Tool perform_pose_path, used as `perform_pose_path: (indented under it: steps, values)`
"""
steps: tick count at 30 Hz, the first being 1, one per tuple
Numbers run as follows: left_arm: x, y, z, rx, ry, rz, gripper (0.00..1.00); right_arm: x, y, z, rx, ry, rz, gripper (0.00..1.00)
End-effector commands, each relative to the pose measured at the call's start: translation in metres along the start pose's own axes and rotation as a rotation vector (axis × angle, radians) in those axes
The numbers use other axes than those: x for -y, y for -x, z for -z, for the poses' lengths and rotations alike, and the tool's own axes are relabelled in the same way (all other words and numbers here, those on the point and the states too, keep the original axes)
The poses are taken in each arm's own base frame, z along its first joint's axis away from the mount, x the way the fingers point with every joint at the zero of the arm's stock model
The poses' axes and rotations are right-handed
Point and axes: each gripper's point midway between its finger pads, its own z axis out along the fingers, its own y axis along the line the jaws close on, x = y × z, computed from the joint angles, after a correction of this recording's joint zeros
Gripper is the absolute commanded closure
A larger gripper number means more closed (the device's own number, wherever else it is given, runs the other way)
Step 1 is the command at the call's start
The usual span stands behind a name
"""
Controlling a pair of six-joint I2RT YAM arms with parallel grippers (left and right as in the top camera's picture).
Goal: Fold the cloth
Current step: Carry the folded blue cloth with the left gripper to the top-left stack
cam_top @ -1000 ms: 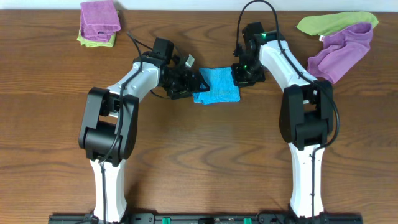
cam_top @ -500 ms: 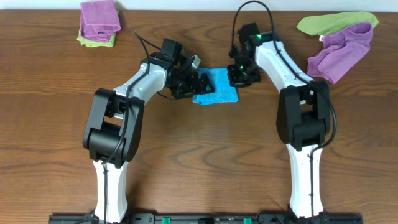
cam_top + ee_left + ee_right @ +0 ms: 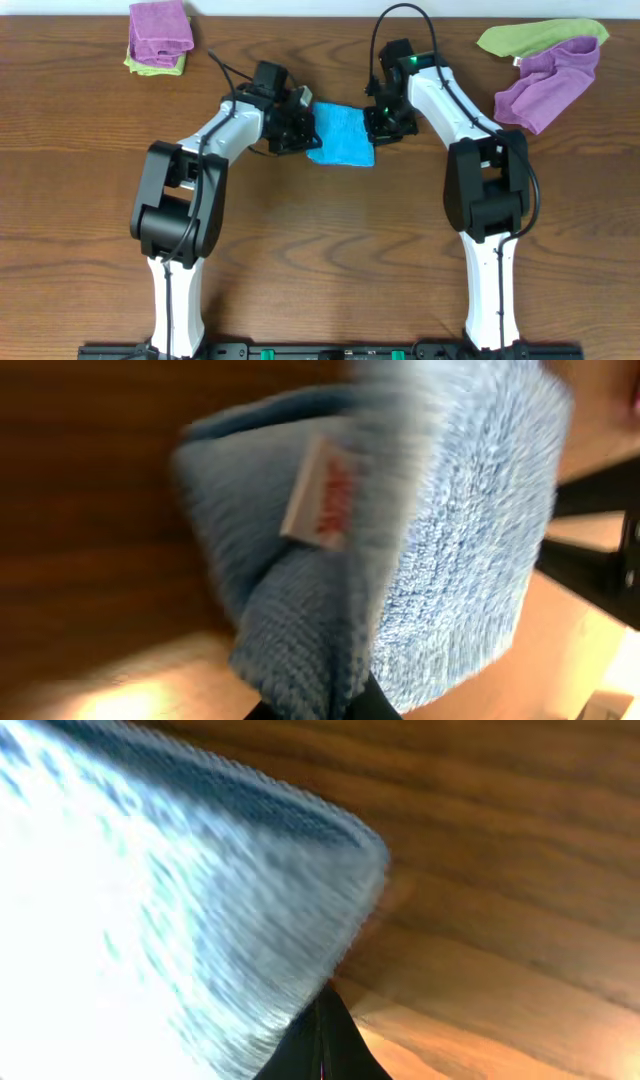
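Blue cloth (image 3: pixel 342 137) bunched, w/ tag (image 3: pixel 322 495) showing.

Both arms reach far and inward, facing each other; the left gripper (image 3: pixel 306 130) pinches the cloth, and the right gripper (image 3: pixel 373 127) is shut beside it (image 3: pixel 342 136).

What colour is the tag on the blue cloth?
White, with reddish print; the tag shows best in the left wrist view.

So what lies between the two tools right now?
The bright sky-blue square microfibre cloth, spanning from left tool to right tool, in the overhead view.
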Motion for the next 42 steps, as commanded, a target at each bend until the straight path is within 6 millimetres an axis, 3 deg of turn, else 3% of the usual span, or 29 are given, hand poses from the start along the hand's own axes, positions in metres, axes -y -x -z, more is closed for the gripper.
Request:
perform_pose_path:
  steps: [1,4,6,13,16,20,26,28,33,35,42]
  values:
    - [-0.006,0.037,0.024,0.089,-0.028,0.053,0.94,0.014,0.003,-0.002,-0.01,0.006,-0.018,0.99]
    - [-0.002,0.083,0.065,0.206,-0.066,0.083,0.94,0.018,0.004,0.005,-0.007,0.007,-0.031,0.99]
    - [-0.001,0.119,0.103,0.309,-0.089,0.113,0.94,0.02,0.006,0.008,-0.001,0.007,-0.036,0.99]
    - [-0.01,0.207,0.221,0.66,-0.222,0.326,0.94,0.019,0.009,0.015,0.007,0.008,-0.034,0.98]
    - [-0.033,0.233,0.26,0.827,-0.246,0.451,0.94,0.018,0.009,0.016,0.008,0.009,-0.037,0.99]
    - [-0.065,0.247,0.29,0.997,-0.179,0.56,0.94,0.018,0.01,0.017,0.013,0.009,-0.036,0.99]
    - [-0.085,0.258,0.315,1.171,-0.094,0.609,0.94,0.018,0.013,0.017,0.023,0.009,-0.033,0.98]
    - [-0.1,0.258,0.326,1.256,-0.022,0.657,0.94,0.018,0.015,0.017,0.032,0.01,-0.031,0.98]
    - [-0.12,0.254,0.335,1.314,0.081,0.679,0.94,0.018,0.017,0.017,0.039,0.01,-0.029,0.98]
    - [-0.125,0.256,0.332,1.318,0.1,0.66,0.94,0.018,0.017,0.017,0.039,0.01,-0.03,0.99]
    - [-0.149,0.27,0.296,1.26,0.035,0.63,0.94,0.023,0.014,0.018,0.028,0.01,-0.044,0.99]
